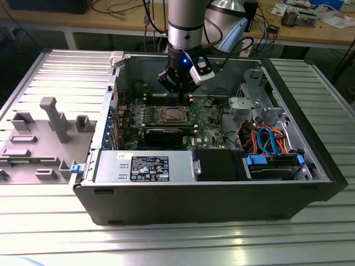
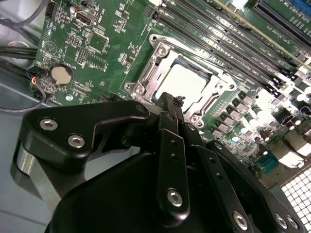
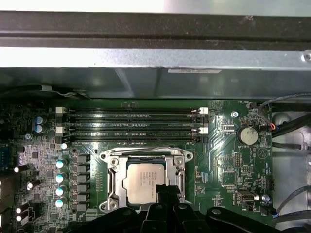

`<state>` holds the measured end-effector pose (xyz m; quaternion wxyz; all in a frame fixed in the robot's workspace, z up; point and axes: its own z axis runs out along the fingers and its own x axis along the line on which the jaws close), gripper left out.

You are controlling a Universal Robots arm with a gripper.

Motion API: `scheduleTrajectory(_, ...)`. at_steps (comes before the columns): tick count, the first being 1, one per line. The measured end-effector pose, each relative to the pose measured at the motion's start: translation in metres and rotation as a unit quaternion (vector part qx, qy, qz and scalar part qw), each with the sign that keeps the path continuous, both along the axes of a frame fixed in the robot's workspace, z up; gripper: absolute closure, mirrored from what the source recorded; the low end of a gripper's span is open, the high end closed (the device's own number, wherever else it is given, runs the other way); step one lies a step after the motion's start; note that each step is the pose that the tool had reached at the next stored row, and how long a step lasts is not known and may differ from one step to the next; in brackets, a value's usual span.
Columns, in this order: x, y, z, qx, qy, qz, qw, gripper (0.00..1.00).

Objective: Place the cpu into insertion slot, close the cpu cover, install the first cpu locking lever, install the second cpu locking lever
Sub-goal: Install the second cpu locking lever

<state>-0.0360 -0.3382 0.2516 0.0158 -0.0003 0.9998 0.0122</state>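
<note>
The cpu (image 3: 143,179), a small silver-grey square, lies flat in the insertion slot (image 3: 111,204) on the green motherboard (image 3: 218,165). The cpu cover (image 3: 114,177) lies down around it as a metal frame, and the chip shows through its window. My gripper (image 3: 167,189) hangs just above the socket's edge with its black fingers (image 2: 167,131) drawn together and nothing between them. In the second wrist view the cpu (image 2: 187,82) sits right beyond my gripper (image 2: 170,99). In the exterior view my gripper (image 1: 180,91) stands over the socket (image 1: 173,115) inside the open computer case.
Long memory slots (image 3: 131,124) run beside the socket, and a coin battery (image 3: 248,135) sits nearby. A black card (image 1: 163,134), a power supply (image 1: 144,166) and a drive cage with coloured cables (image 1: 266,138) crowd the case. A grey fixture tray (image 1: 44,133) lies at the exterior view's left.
</note>
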Motion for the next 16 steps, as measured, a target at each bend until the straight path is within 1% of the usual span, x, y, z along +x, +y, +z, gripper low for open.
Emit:
scheduleTrajectory(4, 0.0000, -0.0035, -0.0002, 0.0004, 0.0000, 0.000, 1.0000, 0.89)
scheduleTrajectory(6, 0.0000, -0.0037, -0.0002, 0.0003, 0.0000, 0.000, 1.0000, 0.89)
scheduleTrajectory(8, 0.0000, -0.0057, -0.0001, 0.0003, 0.0000, 0.000, 1.0000, 0.89)
scheduleTrajectory(16, 0.0000, -0.0061, -0.0002, 0.0003, 0.0000, 0.000, 1.0000, 0.89)
